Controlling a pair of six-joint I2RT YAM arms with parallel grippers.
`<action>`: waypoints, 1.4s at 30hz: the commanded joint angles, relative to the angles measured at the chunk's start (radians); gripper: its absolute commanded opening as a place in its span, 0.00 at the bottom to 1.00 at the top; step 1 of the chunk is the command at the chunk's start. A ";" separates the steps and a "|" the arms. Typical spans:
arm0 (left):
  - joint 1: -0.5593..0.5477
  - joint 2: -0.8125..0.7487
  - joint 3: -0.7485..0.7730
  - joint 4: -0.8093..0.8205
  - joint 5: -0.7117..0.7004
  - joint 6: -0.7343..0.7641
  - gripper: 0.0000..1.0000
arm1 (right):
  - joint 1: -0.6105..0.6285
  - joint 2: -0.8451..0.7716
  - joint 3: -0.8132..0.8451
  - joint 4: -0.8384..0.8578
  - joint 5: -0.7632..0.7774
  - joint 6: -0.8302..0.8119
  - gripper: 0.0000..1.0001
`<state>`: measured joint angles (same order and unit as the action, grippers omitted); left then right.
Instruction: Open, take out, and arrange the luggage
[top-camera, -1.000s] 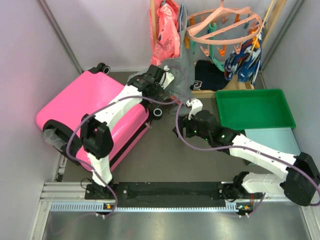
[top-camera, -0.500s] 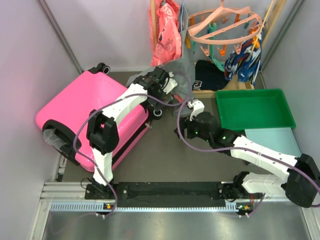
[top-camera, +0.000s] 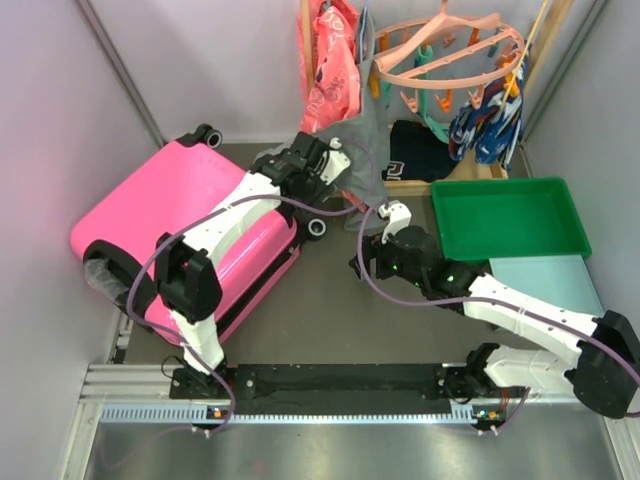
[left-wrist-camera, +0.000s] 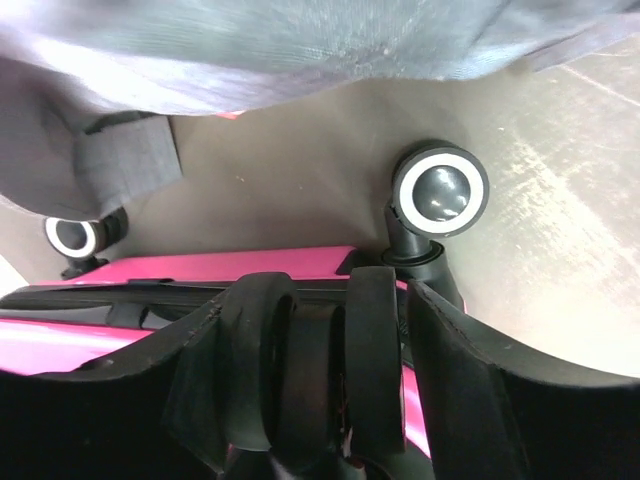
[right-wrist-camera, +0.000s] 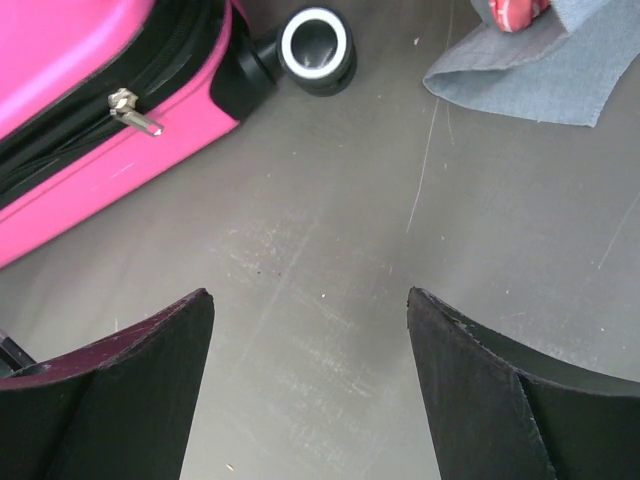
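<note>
Black rail is seen at the bottom edge of the top view, with both arm bases bolted on it. Right gripper is held at frame centre, low over bare table. In the right wrist view, right gripper is seen spread wide with nothing between the fingers. The luggage is at the upper left there, with zipper pull hanging on the black trim and a wheel at the top.

Luggage is laid flat on the left of the table, closed, with its wheeled end towards the upper centre. Wheel is seen at its right corner. Left gripper is placed at the far right corner of the luggage. In the left wrist view, left gripper is set either side of a black ribbed part of the luggage. Whether that part is pinched cannot be told. Wheel is just beyond it.

Green tray is at the right, and teal box is below it, touching. Grey cloth is hung just beyond the left gripper. Hangers are at the top.
</note>
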<state>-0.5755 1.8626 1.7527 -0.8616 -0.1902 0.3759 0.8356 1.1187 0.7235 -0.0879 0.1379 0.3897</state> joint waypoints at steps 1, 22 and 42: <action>0.006 -0.285 -0.070 -0.432 0.083 0.156 0.00 | 0.008 -0.040 0.001 0.059 -0.001 0.012 0.78; 0.006 -0.579 -0.170 -0.358 0.103 0.094 0.00 | -0.073 0.401 0.540 0.047 -0.225 0.067 0.92; 0.269 -0.904 -0.441 -0.116 -0.097 -0.043 0.69 | -0.015 0.887 0.888 -0.051 0.124 0.917 0.95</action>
<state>-0.3424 1.0431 1.3899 -1.0645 -0.2714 0.3660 0.7986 1.9202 1.5066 -0.0578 0.1864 1.1847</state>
